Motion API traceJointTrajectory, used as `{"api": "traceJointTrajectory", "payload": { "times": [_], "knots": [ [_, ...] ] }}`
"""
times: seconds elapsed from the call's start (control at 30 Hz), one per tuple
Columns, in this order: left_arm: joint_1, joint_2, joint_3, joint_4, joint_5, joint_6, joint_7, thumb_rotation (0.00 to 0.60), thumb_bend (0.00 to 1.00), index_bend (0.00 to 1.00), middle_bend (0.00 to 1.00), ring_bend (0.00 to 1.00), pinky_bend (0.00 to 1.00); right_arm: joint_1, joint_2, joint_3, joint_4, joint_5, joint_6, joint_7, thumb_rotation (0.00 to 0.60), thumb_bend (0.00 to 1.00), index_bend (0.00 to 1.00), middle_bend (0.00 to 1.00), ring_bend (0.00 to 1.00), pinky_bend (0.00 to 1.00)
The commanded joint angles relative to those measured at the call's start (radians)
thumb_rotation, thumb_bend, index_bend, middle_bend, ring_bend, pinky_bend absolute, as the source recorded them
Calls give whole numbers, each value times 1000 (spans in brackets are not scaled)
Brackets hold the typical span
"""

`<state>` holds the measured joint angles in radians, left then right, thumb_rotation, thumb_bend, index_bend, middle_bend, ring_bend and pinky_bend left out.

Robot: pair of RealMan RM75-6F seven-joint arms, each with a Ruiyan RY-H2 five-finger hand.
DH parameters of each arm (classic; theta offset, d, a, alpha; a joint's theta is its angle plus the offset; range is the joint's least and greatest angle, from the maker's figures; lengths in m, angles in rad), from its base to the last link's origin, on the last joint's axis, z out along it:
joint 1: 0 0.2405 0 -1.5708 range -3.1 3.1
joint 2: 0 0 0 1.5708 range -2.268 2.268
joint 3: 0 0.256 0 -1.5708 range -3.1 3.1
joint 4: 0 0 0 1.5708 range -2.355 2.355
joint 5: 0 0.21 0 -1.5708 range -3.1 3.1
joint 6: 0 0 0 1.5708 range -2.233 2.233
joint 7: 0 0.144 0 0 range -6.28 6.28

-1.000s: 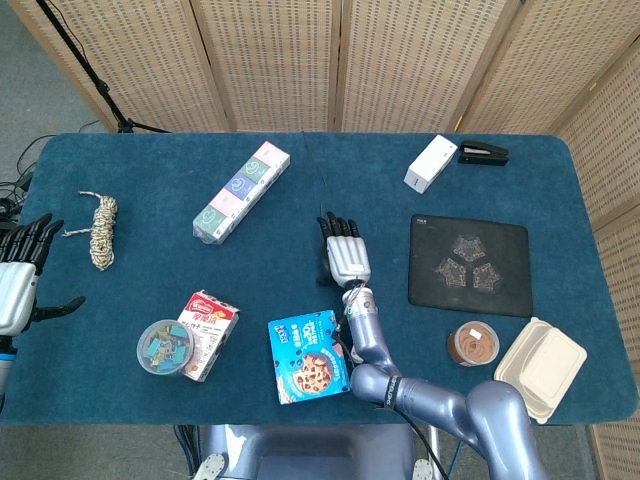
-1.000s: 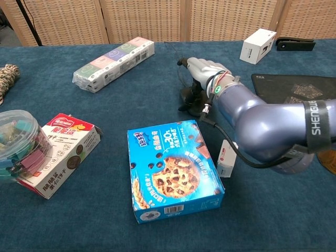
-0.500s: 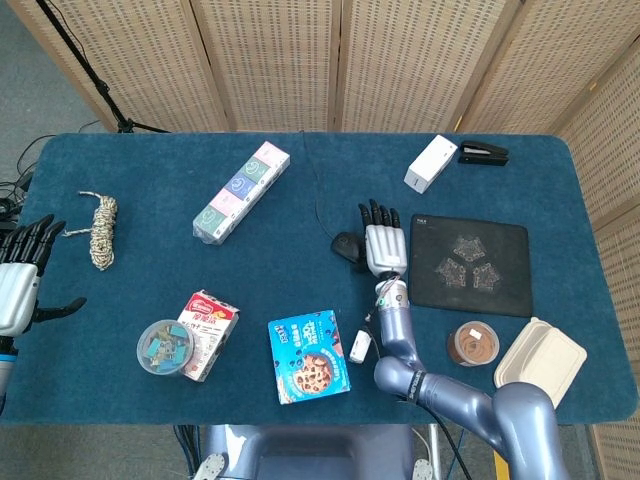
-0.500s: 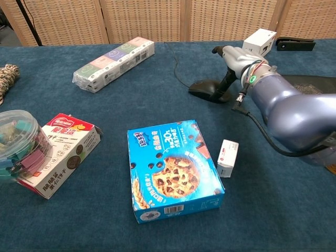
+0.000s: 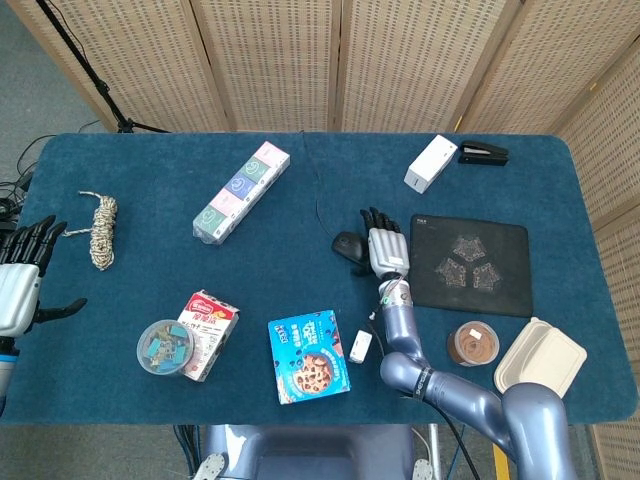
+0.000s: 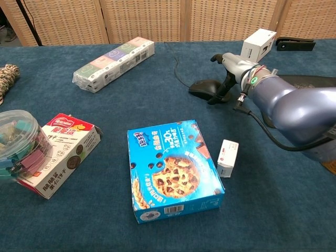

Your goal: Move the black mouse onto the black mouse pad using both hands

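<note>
Nearest the robot on the worktop (image 5: 150, 210) lies the cookie box (image 6: 175, 170), with a small white box (image 6: 227, 157) just beside its right edge; both sit under the right forearm's path and want a wide berth.

Beyond them the right hand (image 5: 385, 250) rests against the right flank of the mouse (image 6: 203, 88), fingers extended and slightly apart. In the chest view the thumb reaches down to the mouse's side and the fingers extend above it. I judge this contact rather than a closed hold; whether the thumb bears on the shell cannot be made out. The mouse lies on the cloth, just left of the pad (image 5: 469, 263) and not yet on it.

To do the step well, the hand should close over the mouse and get a sure hold first, or the mouse may skid. Then it should lift enough to clear the pad's edge and move rightward slowly. The cord (image 5: 318, 195) trails toward the far edge and may drag the mouse round, so slack should be watched.

The left hand (image 5: 18, 285) hangs spread and empty at the worktop's left edge, well apart from the mouse.
</note>
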<state>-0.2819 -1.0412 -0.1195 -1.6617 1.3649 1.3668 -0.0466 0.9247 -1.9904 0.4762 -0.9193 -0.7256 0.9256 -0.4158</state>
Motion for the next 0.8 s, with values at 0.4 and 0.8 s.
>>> {"api": "traceJointTrajectory", "payload": {
  "times": [0.4, 0.8],
  "knots": [
    [-4, 1, -10, 6, -12, -23, -2, 600, 23, 0, 0, 0, 0, 57, -100, 26, 203, -63, -37, 140, 600, 0, 294, 305, 227, 372],
    [-6, 1, -17, 9, -18, -37, -1, 600, 23, 0, 0, 0, 0, 85, -157, 42, 326, -128, -18, 243, 600, 195, 451, 455, 374, 460]
  ]
}}
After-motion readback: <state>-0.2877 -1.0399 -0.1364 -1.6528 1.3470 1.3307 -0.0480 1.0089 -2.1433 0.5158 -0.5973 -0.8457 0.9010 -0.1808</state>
